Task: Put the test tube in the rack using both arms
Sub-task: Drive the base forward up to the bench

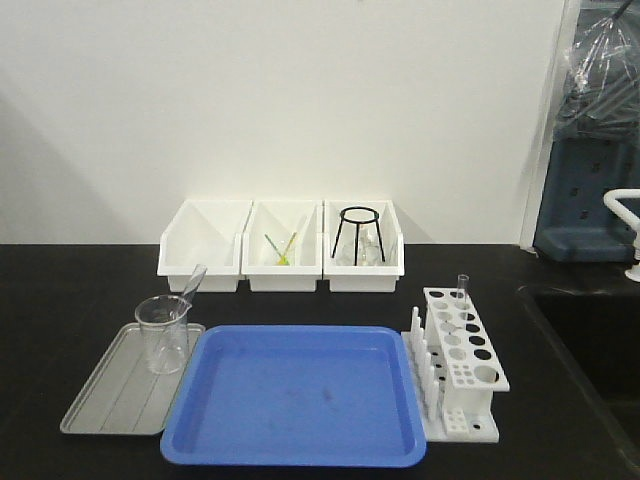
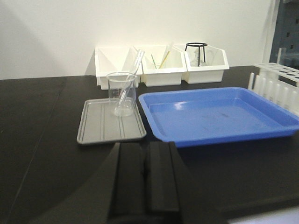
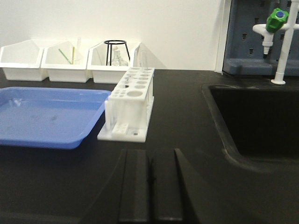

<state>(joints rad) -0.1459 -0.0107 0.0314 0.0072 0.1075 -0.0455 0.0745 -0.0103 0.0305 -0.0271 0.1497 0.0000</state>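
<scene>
A clear test tube (image 1: 190, 287) leans in a clear beaker (image 1: 162, 332) on the grey tray (image 1: 105, 395) at the left; it also shows in the left wrist view (image 2: 131, 77). The white test tube rack (image 1: 458, 360) stands right of the blue tray, with one clear tube (image 1: 463, 288) upright in its far end; the rack also shows in the right wrist view (image 3: 131, 100). My left gripper (image 2: 145, 149) is shut and empty, low over the black table in front of the grey tray. My right gripper (image 3: 150, 156) is shut and empty, in front of the rack. Neither arm shows in the front view.
A large blue tray (image 1: 295, 395) lies between the grey tray and the rack. Three white bins (image 1: 283, 245) stand at the back, one holding a black tripod stand (image 1: 357, 232). A black sink (image 3: 257, 119) with a tap (image 3: 278, 28) is at the right.
</scene>
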